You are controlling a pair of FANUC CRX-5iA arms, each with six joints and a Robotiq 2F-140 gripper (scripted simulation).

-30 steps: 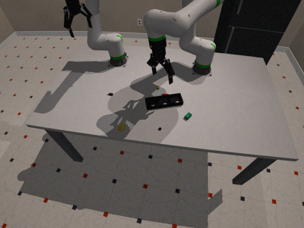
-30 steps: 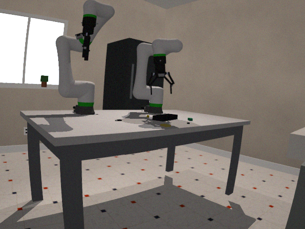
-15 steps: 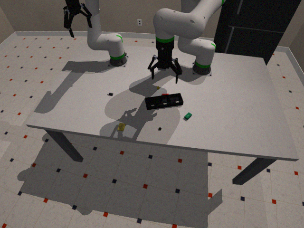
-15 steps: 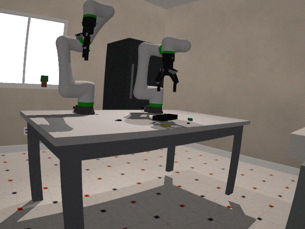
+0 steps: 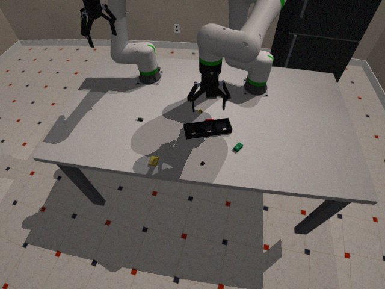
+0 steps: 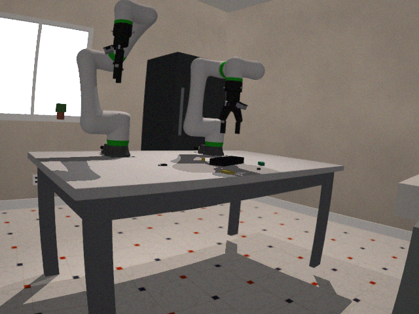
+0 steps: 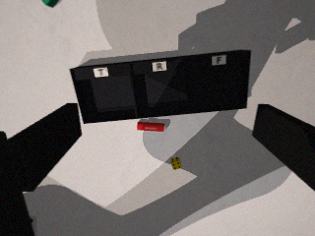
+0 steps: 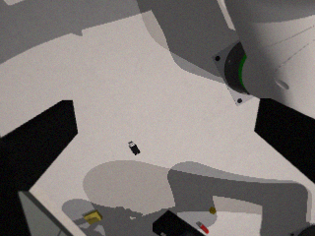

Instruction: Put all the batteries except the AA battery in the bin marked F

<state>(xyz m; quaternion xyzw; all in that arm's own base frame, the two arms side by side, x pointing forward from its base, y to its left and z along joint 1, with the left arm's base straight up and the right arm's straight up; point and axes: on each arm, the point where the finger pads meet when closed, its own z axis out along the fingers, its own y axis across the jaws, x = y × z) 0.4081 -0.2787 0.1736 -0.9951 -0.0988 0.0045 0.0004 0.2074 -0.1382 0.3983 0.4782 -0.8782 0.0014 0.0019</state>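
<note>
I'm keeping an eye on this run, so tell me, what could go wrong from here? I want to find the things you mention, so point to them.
The open left gripper [image 5: 208, 109] [image 6: 230, 132] [image 7: 167, 119] could knock the joined black bins [image 5: 200, 135] [image 6: 226, 161] [image 7: 134, 90] [image 8: 169, 223] if it reaches for the red cylinder, likely a battery [image 5: 209, 119] [image 7: 151, 127] [image 8: 204, 229], lying close beside their wall. It might also brush the small yellow die [image 5: 200, 111] [image 6: 203, 159] [image 7: 176, 163] [image 8: 213, 210] nearby. And I can't read the cylinder's type; if it's the AA, binning it would be wrong.

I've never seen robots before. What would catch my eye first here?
Probably the two big white arms with green bands, one's open black gripper hanging above the table near a long black three-part bin block. After that, the small bright things: a red battery close beside the block and a green item past its end.
</note>
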